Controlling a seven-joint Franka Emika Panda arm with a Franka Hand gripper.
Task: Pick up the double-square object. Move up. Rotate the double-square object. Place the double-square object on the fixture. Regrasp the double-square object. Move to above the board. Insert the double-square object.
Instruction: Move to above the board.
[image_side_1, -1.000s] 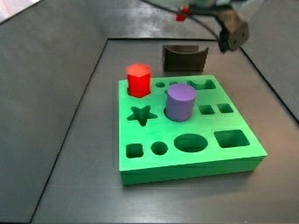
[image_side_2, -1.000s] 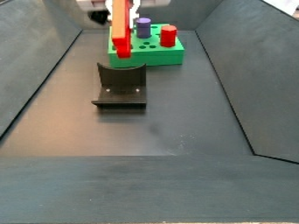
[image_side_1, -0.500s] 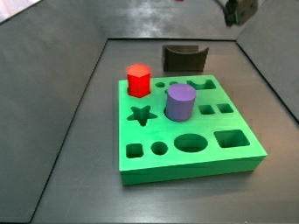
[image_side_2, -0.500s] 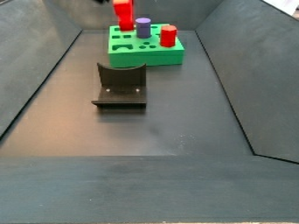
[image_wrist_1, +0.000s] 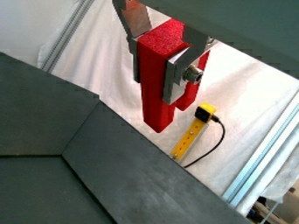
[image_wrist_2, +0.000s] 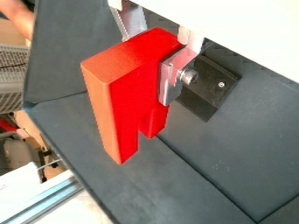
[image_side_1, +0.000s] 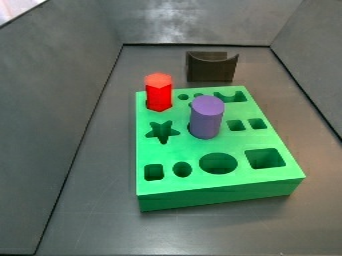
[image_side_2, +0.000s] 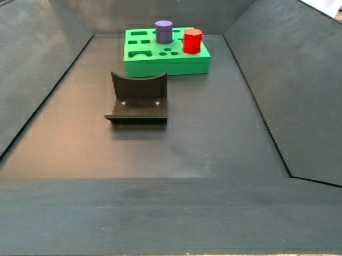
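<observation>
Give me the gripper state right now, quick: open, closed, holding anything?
Gripper: shut on the double-square object, visible in both wrist views; out of frame in both side views.

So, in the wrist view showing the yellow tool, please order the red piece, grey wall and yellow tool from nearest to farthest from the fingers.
1. The red piece: clamped between the fingers of the gripper.
2. The grey wall, below the piece.
3. The yellow tool, outside the wall.
</observation>
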